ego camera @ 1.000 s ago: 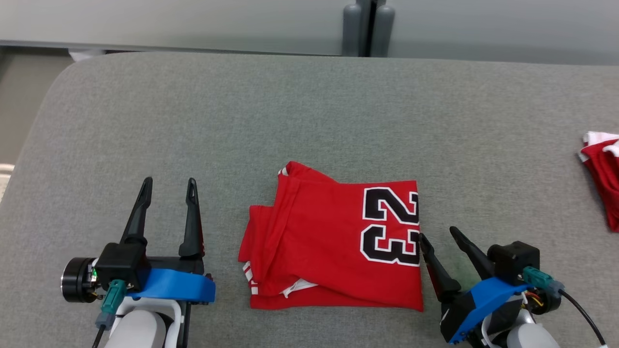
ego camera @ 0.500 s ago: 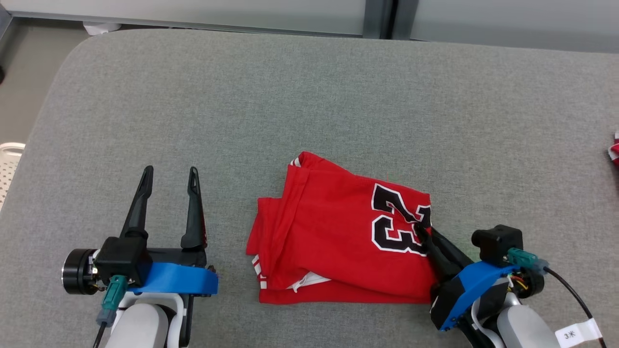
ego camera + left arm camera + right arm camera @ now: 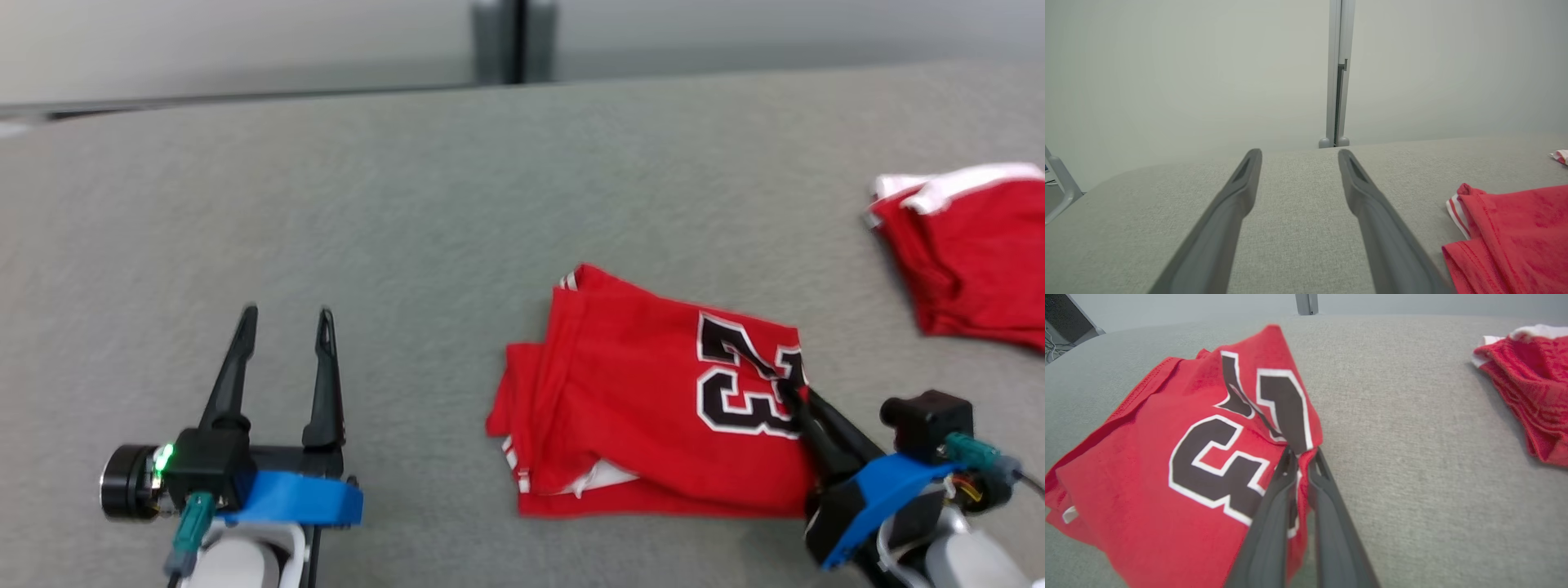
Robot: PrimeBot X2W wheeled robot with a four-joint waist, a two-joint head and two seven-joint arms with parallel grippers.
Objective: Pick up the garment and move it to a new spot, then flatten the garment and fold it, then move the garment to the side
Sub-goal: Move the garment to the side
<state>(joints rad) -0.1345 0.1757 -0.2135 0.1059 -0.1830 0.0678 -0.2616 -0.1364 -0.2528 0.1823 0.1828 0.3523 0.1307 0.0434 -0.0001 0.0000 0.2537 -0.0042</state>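
Nearly closed right gripper (image 3: 793,390) pinches the right edge of the folded red garment (image 3: 629,392) at the black, white-outlined "23", with cloth bunched and lifted between its two dark tapered fingers (image 3: 1274,514). The left gripper (image 3: 286,312) is spread wide, grips nothing, and sits apart from the cloth on its left. The garment is thin knit with white trim, a rough rectangle with layered hems, lying mid-right on the grey felt-like table (image 3: 392,220); a second red piece (image 3: 971,245) with a white band lies well apart at far right.
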